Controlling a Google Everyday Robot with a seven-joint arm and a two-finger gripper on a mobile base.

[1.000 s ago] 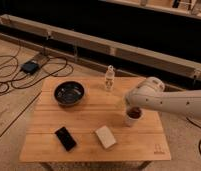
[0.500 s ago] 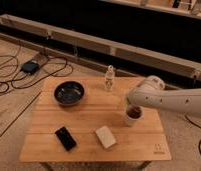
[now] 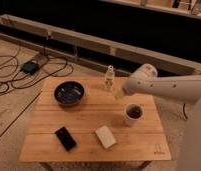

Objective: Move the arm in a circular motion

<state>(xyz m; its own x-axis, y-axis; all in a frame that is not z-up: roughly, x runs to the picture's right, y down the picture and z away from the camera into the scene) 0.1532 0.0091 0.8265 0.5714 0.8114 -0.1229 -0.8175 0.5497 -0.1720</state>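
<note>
Since the earlier frame the gripper point(image 3: 120, 93) has been swinging away from the mug point(image 3: 133, 114) toward the far edge of the counter point(image 3: 89, 117). It is now hovering just beside the bottle point(image 3: 110, 78), and the mug is showing in full. Whether the gripper is spread or pressed together I cannot tell. Behind it the arm point(image 3: 166, 88) is reaching in from the right, its rounded joint riding higher than before.

One item of each kind is sitting on the counter:
- one clear bottle at the far edge
- one mug toward the right edge
- one dark bowl point(image 3: 69, 93) toward the far left corner
- one black phone point(image 3: 65, 138) near the front edge
- one pale block point(image 3: 105, 136) near the front edge

None of these is shifting. A small dark mark point(image 3: 156, 146) by the near right corner is too small to read. Cables point(image 3: 9, 75) and a black box point(image 3: 30, 66) are lying on the floor.
</note>
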